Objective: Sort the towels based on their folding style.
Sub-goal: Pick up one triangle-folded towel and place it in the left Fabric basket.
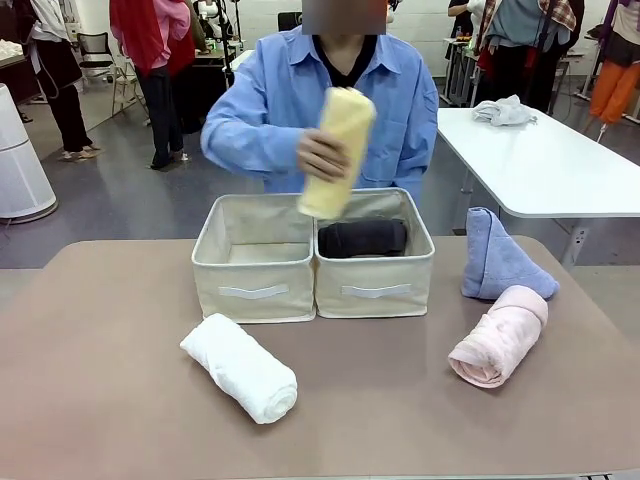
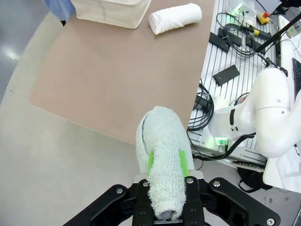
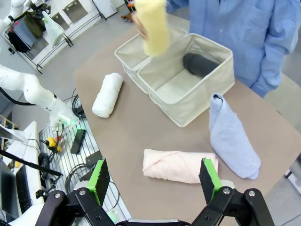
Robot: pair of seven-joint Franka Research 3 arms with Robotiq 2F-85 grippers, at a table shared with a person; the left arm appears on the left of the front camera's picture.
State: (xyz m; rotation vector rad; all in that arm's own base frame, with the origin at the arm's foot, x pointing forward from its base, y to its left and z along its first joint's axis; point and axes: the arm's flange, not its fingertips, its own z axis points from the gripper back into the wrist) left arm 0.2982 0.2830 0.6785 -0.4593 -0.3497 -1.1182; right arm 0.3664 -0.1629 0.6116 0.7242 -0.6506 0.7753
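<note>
While my left pincer (image 2: pixel 166 163) clamped the green towel (image 2: pixel 162 134), my right pincer (image 3: pixel 154 173) gaped wide, the pink roll (image 3: pixel 181 165) ahead of it on the worktop (image 3: pixel 127 127).

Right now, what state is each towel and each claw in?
yellow roll: upright in the person's hand, above the boxes.
dark grey roll: lying in the right-hand box.
white roll: lying on the table.
pink roll: lying on the table.
blue triangle: standing on the table.
pale green towel: gripped by the left claw.
left claw: shut on the pale green towel.
right claw: open, holding nothing.
</note>
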